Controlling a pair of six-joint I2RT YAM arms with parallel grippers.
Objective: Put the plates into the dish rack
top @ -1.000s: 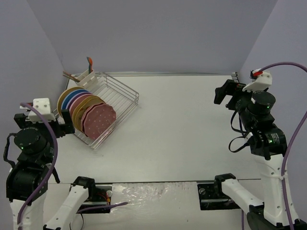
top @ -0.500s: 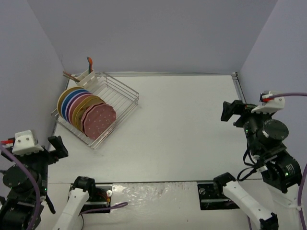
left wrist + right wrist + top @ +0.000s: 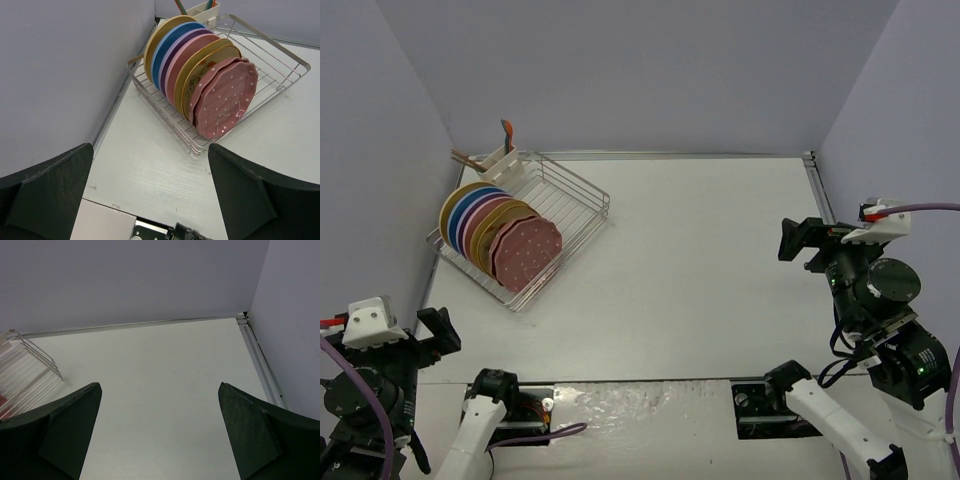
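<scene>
Several plates stand on edge in the dish rack [image 3: 570, 205] at the far left: yellow [image 3: 450, 208], blue, purple, pink, floral, and the dark-pink dotted plate [image 3: 525, 250] in front. The left wrist view shows the same row, the dotted plate [image 3: 227, 95] nearest and the rack's wire rim [image 3: 280, 55] around it. My left gripper [image 3: 432, 335] [image 3: 150, 146] hangs open at the near left corner, well back from the rack, with nothing between its fingers. My right gripper [image 3: 798, 240] [image 3: 160, 384] is open and empty over bare table at the right.
A white utensil caddy [image 3: 500, 158] [image 3: 202, 7] holding utensils is clipped to the rack's far corner. Grey walls enclose the table on the left, back and right. A corner of the rack [image 3: 30, 367] shows at the left of the right wrist view.
Both arms have drawn back toward the near edge: the left gripper from beside the rack to the near left corner, the right gripper down the right side. Both stayed open.
</scene>
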